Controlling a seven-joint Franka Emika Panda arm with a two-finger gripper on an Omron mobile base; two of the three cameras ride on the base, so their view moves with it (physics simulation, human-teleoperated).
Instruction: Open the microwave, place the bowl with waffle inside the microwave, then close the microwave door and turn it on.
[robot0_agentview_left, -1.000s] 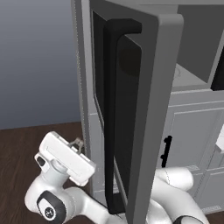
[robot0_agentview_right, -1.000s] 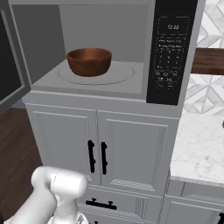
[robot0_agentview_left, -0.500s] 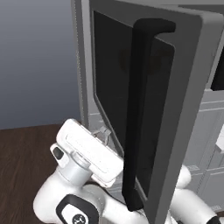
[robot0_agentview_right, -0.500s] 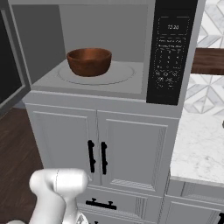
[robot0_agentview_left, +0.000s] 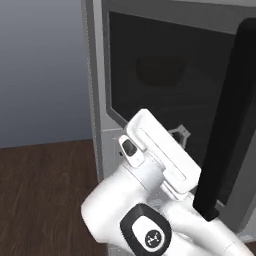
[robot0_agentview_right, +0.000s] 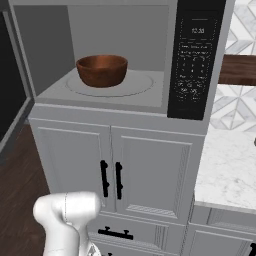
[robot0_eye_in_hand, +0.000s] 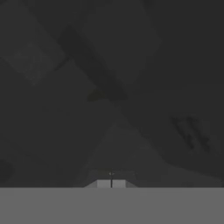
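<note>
The microwave (robot0_agentview_right: 115, 55) stood open, and the bowl (robot0_agentview_right: 102, 70) already sat on the round turntable plate (robot0_agentview_right: 142, 86) inside its light grey cavity, left of the dark keypad panel (robot0_agentview_right: 196, 57); no waffle could be made out in it. The microwave door (robot0_agentview_left: 170, 90) was swung partway round, its dark glass facing the left base camera and its long black bar handle (robot0_agentview_left: 227, 125) at the near edge. The arm's white hand pressed close against the outer glass, below the window's middle. The claw (robot0_eye_in_hand: 111, 183) was together, both tips touching and clamped on nothing, pointing at the dark pane.

The step in hand looked like pushing the door shut. The risk was a slip: bare closed tips on smooth glass could slide sideways, or catch on the handle. Pushing near the hinge side might stall the door short of latching, and then the start button would do nothing.
</note>
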